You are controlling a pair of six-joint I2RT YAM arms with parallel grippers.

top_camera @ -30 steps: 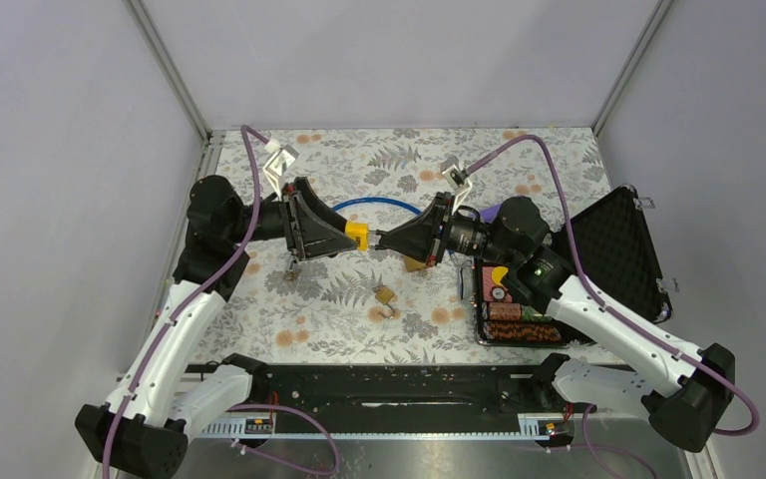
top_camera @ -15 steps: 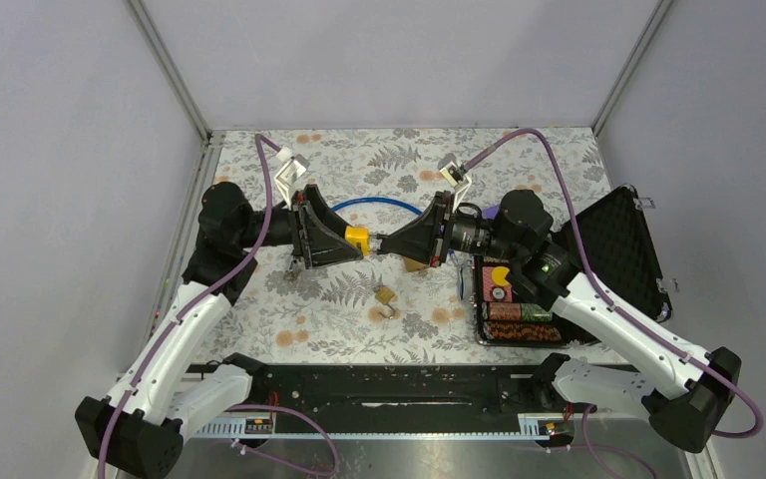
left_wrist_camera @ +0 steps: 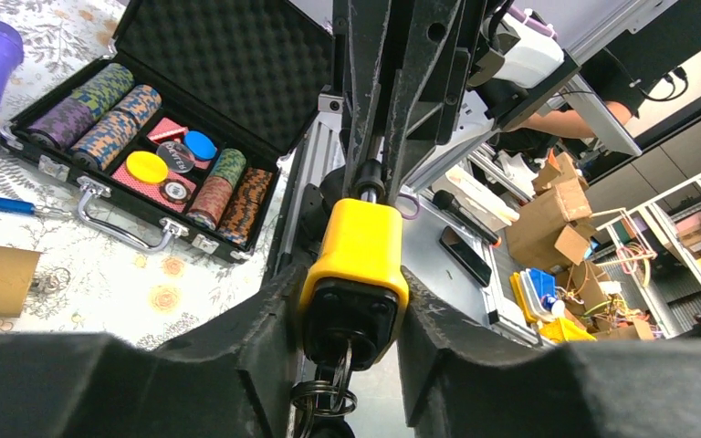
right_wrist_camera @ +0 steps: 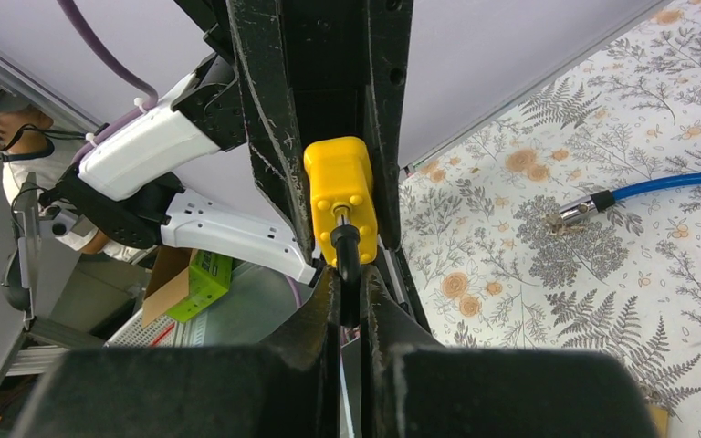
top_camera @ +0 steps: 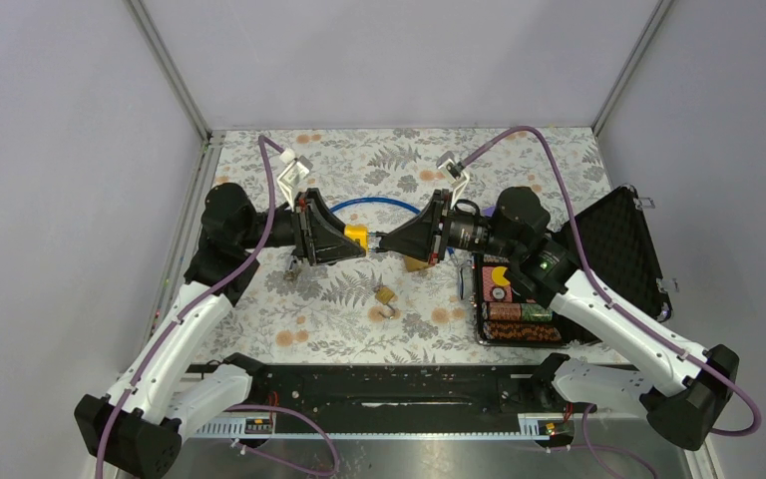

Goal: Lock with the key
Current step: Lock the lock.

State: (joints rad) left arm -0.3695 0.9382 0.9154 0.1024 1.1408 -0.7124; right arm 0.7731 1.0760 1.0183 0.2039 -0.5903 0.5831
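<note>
The yellow padlock (left_wrist_camera: 354,265) is held aloft between the arms, its body clamped in the left gripper (top_camera: 354,239); the right gripper (right_wrist_camera: 347,292) pinches its black shackle (right_wrist_camera: 345,245); seating the shackle seems in hand; next, the key at the key ring (left_wrist_camera: 321,399) likely needs turning.

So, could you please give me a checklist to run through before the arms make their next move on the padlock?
1. Left gripper clamps the yellow padlock by its body: ok.
2. Right gripper pinches the black shackle: ok.
3. Key ring hangs at the padlock's keyhole end: ok.
4. Shackle pushed fully home: cannot tell.
5. Padlock held above the table: ok.
</note>
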